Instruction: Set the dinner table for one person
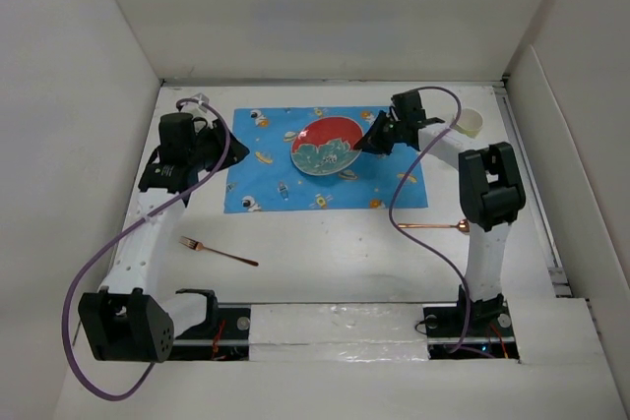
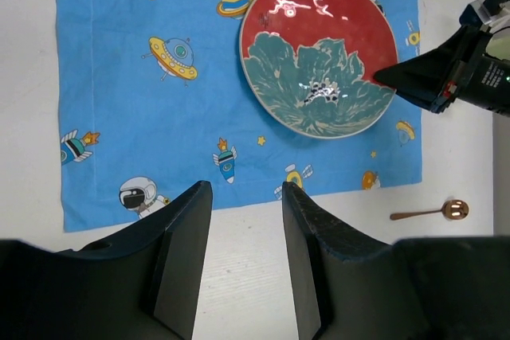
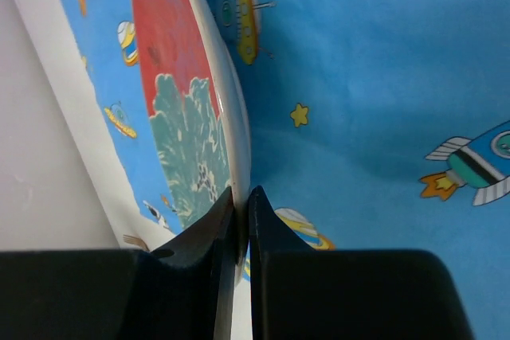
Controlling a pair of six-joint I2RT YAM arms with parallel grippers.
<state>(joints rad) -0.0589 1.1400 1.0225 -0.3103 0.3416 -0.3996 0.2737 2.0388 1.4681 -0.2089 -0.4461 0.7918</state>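
A round plate (image 1: 325, 146) with a red and teal pattern is over the blue space-print mat (image 1: 276, 169) on the white dinner table (image 1: 335, 253). My right gripper (image 1: 366, 142) is shut on the plate's right rim; in the right wrist view its jaws pinch the rim (image 3: 236, 157) edge-on, above the mat (image 3: 382, 77). My left gripper (image 1: 157, 179) is open and empty, left of the mat; its fingers (image 2: 319, 252) are high up at the mat's left edge, with the plate (image 2: 319, 53) beyond. A copper fork (image 1: 217, 251) lies at front left, a copper spoon (image 1: 433, 226) at right.
A white cup (image 1: 471, 122) stands at the back right near the right arm. White wall panels edge the table on the left, back and right. The spoon also shows in the left wrist view (image 2: 434, 212). Purple cables loop from both arms.
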